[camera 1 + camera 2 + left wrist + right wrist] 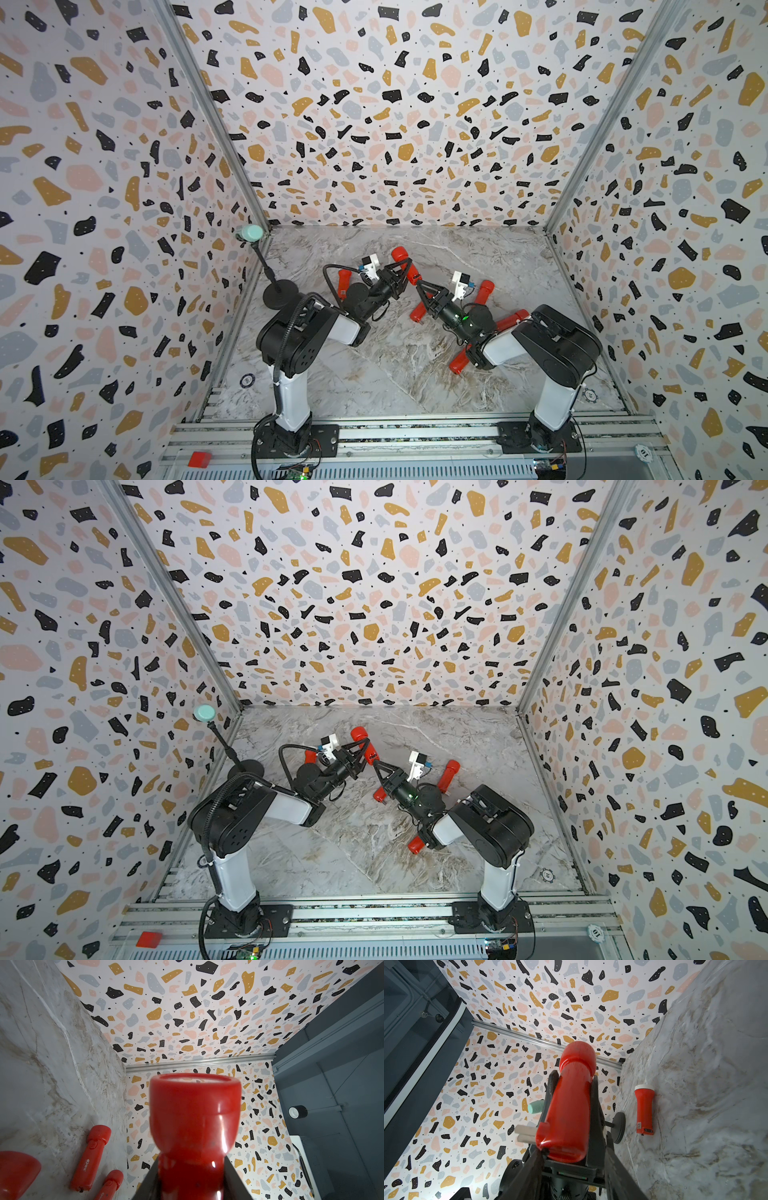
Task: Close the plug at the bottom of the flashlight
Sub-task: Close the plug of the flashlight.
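Marble worktop [415, 374] down there, spare flashlights [484, 291] lying flat across it. Both arms lean in, nose to nose mid-worktop. The left gripper [405, 268] has the red flashlight [571, 1105] up off the surface, jaws pinching its barrel, head aimed at the back wall. The right gripper [419, 284] sits right at the tail end, jaws part spread, one fingertip [542, 1153] touching the bottom corner. And there's the plug [525, 1133], two metal prongs sticking out sideways from the base.
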